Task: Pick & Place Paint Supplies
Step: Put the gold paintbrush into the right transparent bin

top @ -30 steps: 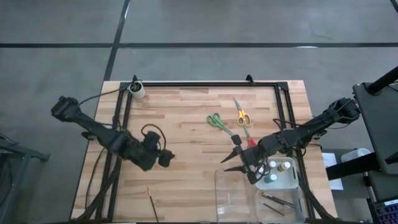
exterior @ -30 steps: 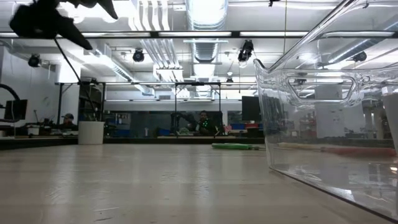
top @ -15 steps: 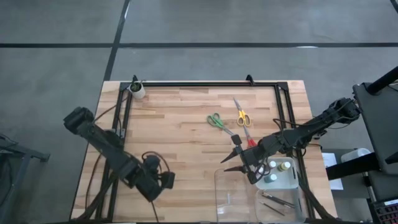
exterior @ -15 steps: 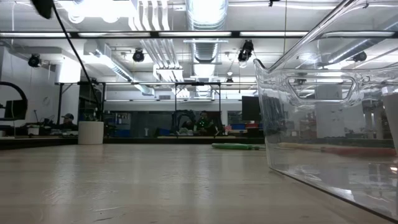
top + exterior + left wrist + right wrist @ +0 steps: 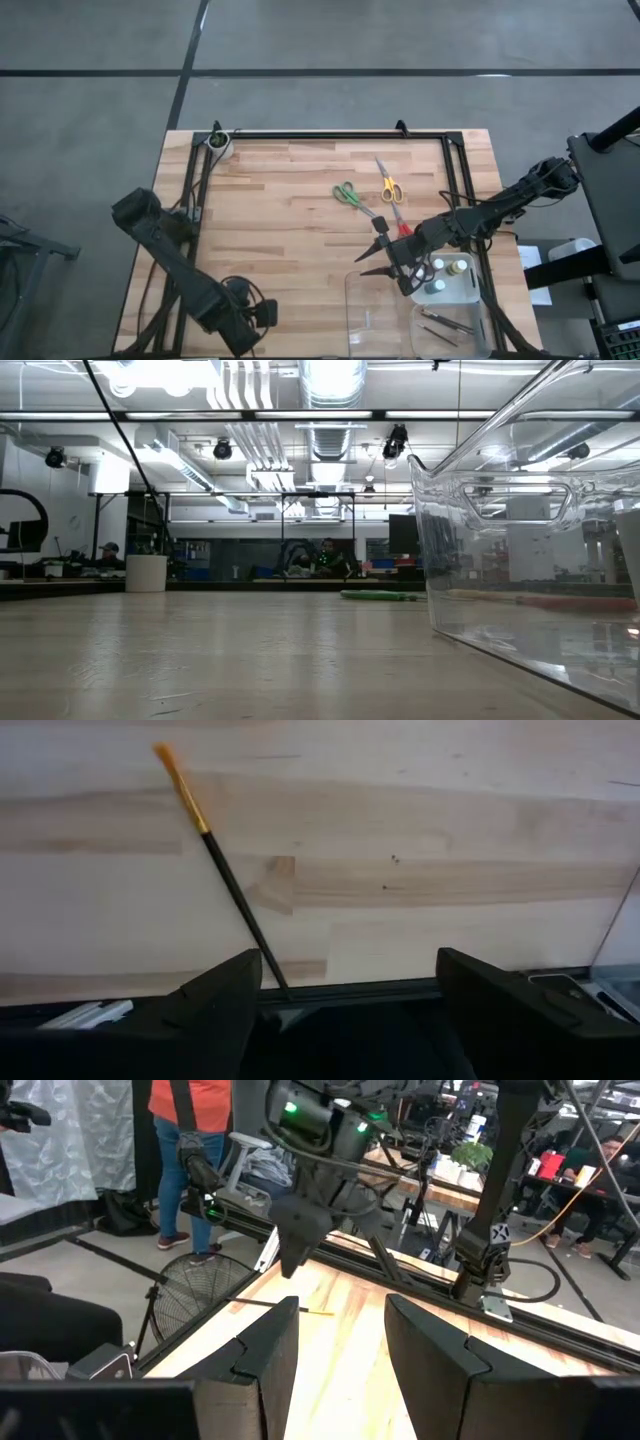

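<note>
**Loose brush at the near-left edge, left gripper over it**

Item: one thin paintbrush (image 5: 225,875), black handle, gold ferrule, orange tip. It lies flat on the tabletop (image 5: 290,230) by the near edge toward the left corner, long axis slanting, its bristle end away from the edge and its handle end running in under the left gripper (image 5: 340,995). That gripper's fingers (image 5: 215,995) stand wide apart, holding nothing.

Stored items: pale-capped paint bottles (image 5: 447,268) and brushes (image 5: 440,322) sit in the clear tray (image 5: 365,320) at the near-right corner. Green scissors (image 5: 348,195), yellow scissors (image 5: 388,187) and red scissors (image 5: 401,225) lie right of centre, well apart from the loose brush.

Right gripper (image 5: 368,250) hangs beside the tray's far-left corner, fingers part-way open and empty.

Surface: pale wood planks with a black frame along the edges; a white cup (image 5: 217,142) at the far-left corner. Room: grey floor, ceiling strip lights, work desks, people seated far off, one person standing in an orange top (image 5: 195,1120).

Change: the left arm has swung from mid-left of the table down to the near edge; the cup, in plain view before, still shows clear. The right arm has stayed put.
</note>
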Controlling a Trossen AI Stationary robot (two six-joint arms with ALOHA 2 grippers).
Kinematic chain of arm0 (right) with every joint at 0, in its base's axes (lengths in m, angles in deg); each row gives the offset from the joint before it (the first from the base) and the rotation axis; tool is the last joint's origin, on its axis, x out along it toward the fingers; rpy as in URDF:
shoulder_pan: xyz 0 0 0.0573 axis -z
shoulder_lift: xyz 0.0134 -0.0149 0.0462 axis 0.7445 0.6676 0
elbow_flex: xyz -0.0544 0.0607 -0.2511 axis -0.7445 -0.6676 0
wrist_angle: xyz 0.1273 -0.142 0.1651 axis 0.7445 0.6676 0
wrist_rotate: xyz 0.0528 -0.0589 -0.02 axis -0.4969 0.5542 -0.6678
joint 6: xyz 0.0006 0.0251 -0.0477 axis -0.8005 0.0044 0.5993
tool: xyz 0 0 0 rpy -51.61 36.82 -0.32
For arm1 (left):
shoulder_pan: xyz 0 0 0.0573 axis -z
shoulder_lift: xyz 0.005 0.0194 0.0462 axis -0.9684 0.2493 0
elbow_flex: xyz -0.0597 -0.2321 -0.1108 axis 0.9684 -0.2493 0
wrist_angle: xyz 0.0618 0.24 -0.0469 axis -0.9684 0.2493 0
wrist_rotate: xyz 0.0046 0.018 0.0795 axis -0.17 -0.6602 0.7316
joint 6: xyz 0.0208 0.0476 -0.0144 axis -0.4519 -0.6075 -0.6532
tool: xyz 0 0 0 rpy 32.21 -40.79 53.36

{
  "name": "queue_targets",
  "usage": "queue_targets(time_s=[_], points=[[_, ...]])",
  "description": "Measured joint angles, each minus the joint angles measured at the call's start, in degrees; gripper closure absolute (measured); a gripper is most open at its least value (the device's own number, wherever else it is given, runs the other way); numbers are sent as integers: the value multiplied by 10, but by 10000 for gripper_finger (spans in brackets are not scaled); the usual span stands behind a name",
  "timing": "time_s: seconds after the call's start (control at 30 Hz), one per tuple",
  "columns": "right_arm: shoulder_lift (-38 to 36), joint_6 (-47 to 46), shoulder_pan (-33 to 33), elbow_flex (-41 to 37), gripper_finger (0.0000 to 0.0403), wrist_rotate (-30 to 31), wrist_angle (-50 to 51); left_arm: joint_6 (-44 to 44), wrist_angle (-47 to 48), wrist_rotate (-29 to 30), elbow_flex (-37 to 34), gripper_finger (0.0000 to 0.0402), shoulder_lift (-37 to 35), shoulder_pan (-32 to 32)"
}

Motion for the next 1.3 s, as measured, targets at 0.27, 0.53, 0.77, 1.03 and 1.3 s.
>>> queue_targets(time_s=[0.27,0.53,0.77,1.03,1.3], points=[[0,0,0,0,257,0,0,66,-70,-4,-1,98,31,19],[0,0,0,0,257,0,1,75,-73,-12,-3,98,43,27],[0,0,0,0,257,0,5,91,-74,-21,-3,98,50,36],[0,0,0,0,257,0,5,87,-73,-25,-3,98,57,36],[0,0,0,0,257,0,6,135,-88,-47,-4,98,63,44]])
